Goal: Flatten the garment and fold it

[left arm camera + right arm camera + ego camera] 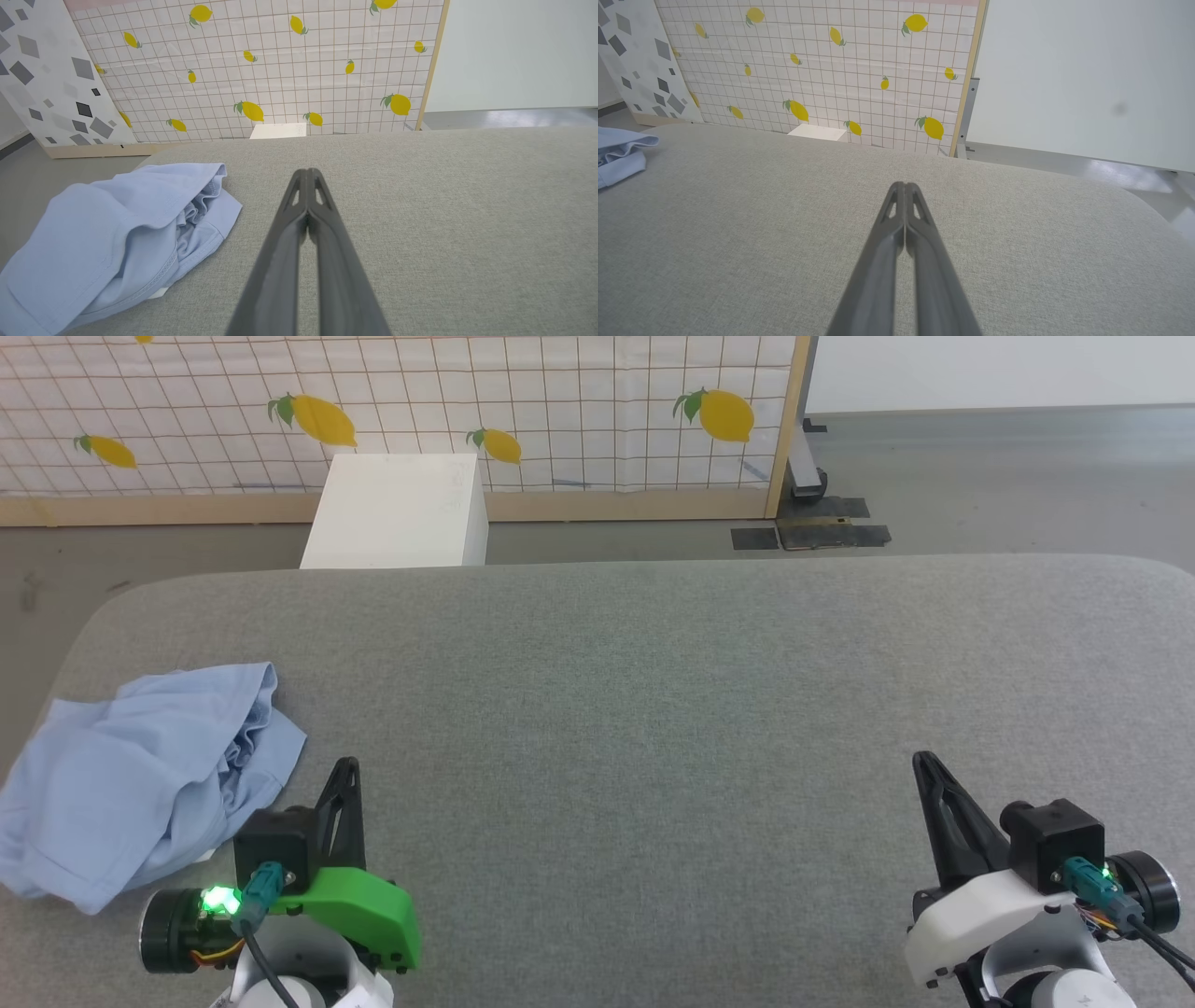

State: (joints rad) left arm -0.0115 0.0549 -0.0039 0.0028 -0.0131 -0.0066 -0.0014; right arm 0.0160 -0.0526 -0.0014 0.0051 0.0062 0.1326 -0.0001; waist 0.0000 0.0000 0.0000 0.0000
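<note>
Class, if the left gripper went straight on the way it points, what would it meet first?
The left gripper would probably meet bare tabletop first; depth is unclear. The shirt lies to its left, out of line.

- Left gripper (347, 765): positioned at the near left. Both dark fingers are pressed together along their length, tips meeting, with nothing between them. The fingers point toward the far side, leaning slightly right.
- Left wrist: green cover (364, 907) behind the fingers, black camera block (273, 840) on its left side, green light (219, 899) lit.
- Right gripper (922, 761): positioned at the near right. Fingers closed tip to tip, empty, pointing far and leaning slightly left.
- Right wrist: white cover (980, 905), with a black camera housing (1053, 835) on its right side.
- Both grippers sit well apart, level with each other.
</note>
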